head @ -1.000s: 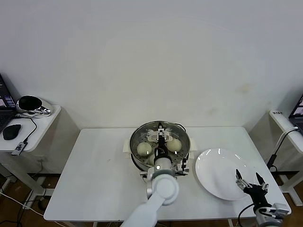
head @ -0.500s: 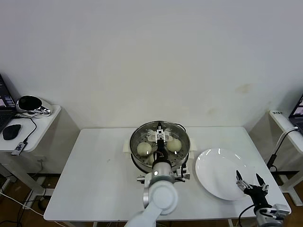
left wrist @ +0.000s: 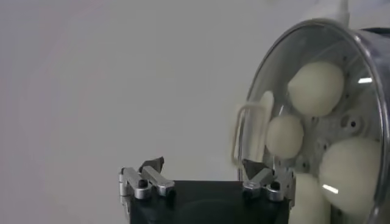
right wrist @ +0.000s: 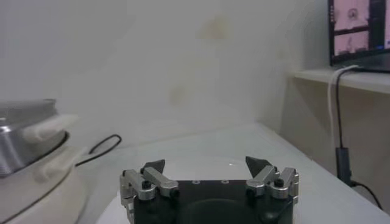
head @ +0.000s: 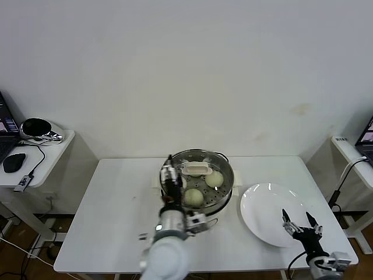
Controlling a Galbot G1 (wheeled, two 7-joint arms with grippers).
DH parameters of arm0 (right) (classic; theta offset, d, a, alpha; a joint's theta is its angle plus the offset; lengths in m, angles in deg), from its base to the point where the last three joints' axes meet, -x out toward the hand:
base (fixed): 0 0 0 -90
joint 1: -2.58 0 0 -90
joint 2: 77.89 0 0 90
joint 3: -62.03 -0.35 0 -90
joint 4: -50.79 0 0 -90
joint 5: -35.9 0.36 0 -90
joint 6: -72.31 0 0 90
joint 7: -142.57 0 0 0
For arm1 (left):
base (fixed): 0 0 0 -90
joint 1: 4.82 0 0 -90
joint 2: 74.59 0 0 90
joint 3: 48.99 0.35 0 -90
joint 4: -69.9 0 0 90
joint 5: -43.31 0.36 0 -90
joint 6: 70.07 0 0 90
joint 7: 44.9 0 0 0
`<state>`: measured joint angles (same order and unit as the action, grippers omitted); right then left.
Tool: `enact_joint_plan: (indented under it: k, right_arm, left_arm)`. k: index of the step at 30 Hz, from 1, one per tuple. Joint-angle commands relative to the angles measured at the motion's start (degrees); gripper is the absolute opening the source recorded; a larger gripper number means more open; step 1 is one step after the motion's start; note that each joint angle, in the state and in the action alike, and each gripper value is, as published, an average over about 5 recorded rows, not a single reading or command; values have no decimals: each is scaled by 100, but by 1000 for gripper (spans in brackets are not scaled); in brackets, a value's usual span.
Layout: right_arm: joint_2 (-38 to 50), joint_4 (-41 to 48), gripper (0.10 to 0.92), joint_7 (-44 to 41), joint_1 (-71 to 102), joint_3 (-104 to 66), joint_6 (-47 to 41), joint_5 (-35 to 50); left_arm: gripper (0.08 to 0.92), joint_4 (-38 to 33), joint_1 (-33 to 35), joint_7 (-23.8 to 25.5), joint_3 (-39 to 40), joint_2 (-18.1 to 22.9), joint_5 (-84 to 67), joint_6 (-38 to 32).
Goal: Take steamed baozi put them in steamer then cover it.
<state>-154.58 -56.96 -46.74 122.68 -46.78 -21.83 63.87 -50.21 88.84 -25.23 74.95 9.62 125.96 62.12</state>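
Baozi in, cover on, task looks done.
My left gripper open, empty, left of steamer; cover seated over baozi; right gripper open over plate.

A robotics test room set up as a mock kitchen: a plain white tabletop stands against a bare cream wall, carrying only a steamer and a white plate. Side desks flank it, one holding a computer mouse, a cable and a shiny black dome-shaped device, the other a lit monitor with its lead. Loose wires trail across the brown floor.
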Motion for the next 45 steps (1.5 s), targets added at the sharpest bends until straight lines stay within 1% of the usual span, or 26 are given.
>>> enact_joint_plan:
  k: [1, 3, 5, 8, 11, 14, 16, 19, 24, 28, 36, 45]
  right_arm:
    - [-85, -40, 823, -191, 160, 330, 411, -256]
    - [-138, -33, 823, -243, 225, 412, 563, -545]
    - [-170, -95, 823, -192, 289, 506, 599, -736]
    - [-126, -288, 823, -172, 428, 679, 577, -852]
    - [-39, -449, 823, -147, 576, 824, 623, -1080]
    - [35, -530, 823, -7, 693, 921, 608, -1095]
    - [75, -549, 823, 95, 760, 964, 566, -1071]
    - [104, -539, 823, 217, 828, 1014, 496, -1017]
    - [147, -496, 823, 285, 915, 1129, 545, -969]
    - [144, -434, 823, 407, 903, 1134, 616, -1068]
    - [144, -708, 823, 386, 961, 999, 232, -1073]
    - [122, -805, 823, 441, 1081, 1003, 154, -1209]
  left_arm:
    - [823, -1765, 2004, -2049, -1864, -580, -4836, -2373]
    - [823, -1756, 2391, -2128, -2349, -425, -5853, -2629]
    - [823, -1629, 2729, -2077, -2842, -278, -6685, -2887]
    - [823, -1289, 3174, -2023, -3342, -164, -7418, -3354]
    - [823, -849, 3496, -2067, -3497, -102, -7673, -3800]
    - [823, -579, 3795, -2037, -3494, -3, -7759, -4026]
    - [823, -500, 4016, -1988, -3445, 65, -7764, -3982]
    - [823, -463, 4285, -1884, -3389, 142, -7710, -3728]
    - [823, -481, 4552, -1765, -3445, 175, -7618, -3493]
    - [823, -560, 4632, -1737, -3516, 227, -7626, -3433]
    - [823, -775, 4649, -1668, -3471, 312, -7637, -3403]
    - [823, -826, 4638, -1645, -3483, 299, -7716, -3388]
